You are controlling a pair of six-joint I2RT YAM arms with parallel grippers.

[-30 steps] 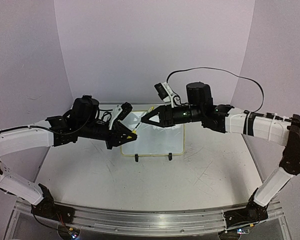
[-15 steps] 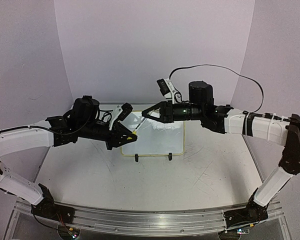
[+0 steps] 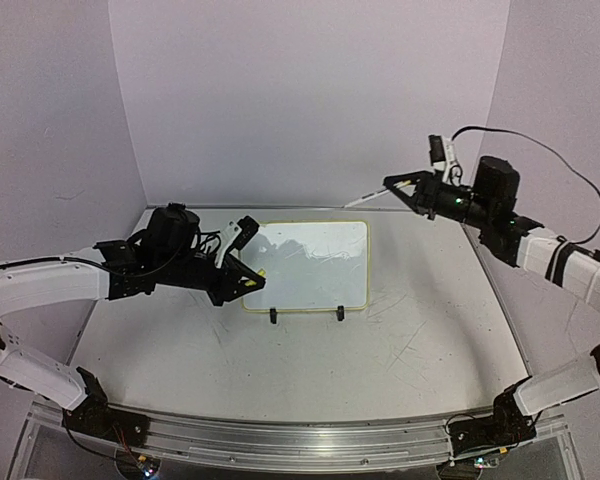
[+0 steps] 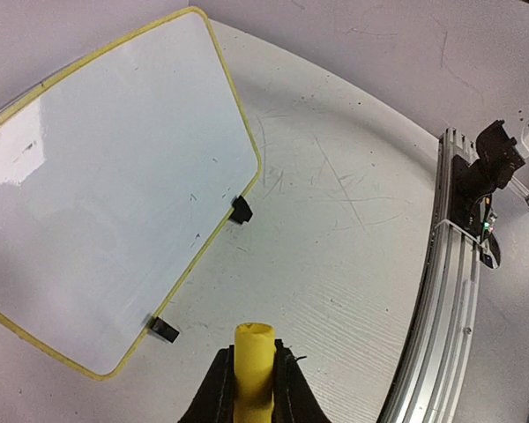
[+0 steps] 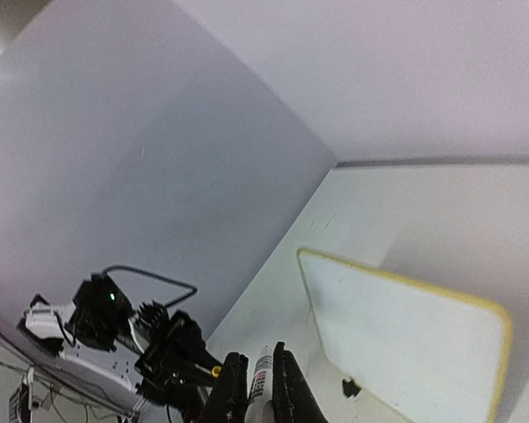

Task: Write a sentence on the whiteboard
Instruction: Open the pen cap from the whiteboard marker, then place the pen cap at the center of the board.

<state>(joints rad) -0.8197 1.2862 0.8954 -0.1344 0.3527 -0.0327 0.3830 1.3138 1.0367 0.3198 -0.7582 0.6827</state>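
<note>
The whiteboard (image 3: 310, 262) stands tilted on black clip feet at the table's middle, its face blank. It also shows in the left wrist view (image 4: 106, 194) and the right wrist view (image 5: 406, 326). My left gripper (image 3: 254, 281) is just left of the board's lower left corner, shut on a yellow marker cap (image 4: 253, 357). My right gripper (image 3: 390, 185) is raised high at the right, well off the board, shut on a white uncapped marker (image 3: 365, 197) whose tip points left. The marker's body sits between the jaws in the right wrist view (image 5: 263, 381).
An aluminium rail (image 3: 300, 440) runs along the table's near edge and shows in the left wrist view (image 4: 450, 291). Purple walls close the back and both sides. The right arm's black cable (image 3: 540, 155) loops above it.
The right gripper pulled the marker out of the cap and swung up and far to the right. The left gripper kept the yellow cap and dropped slightly toward the board's lower left corner.
</note>
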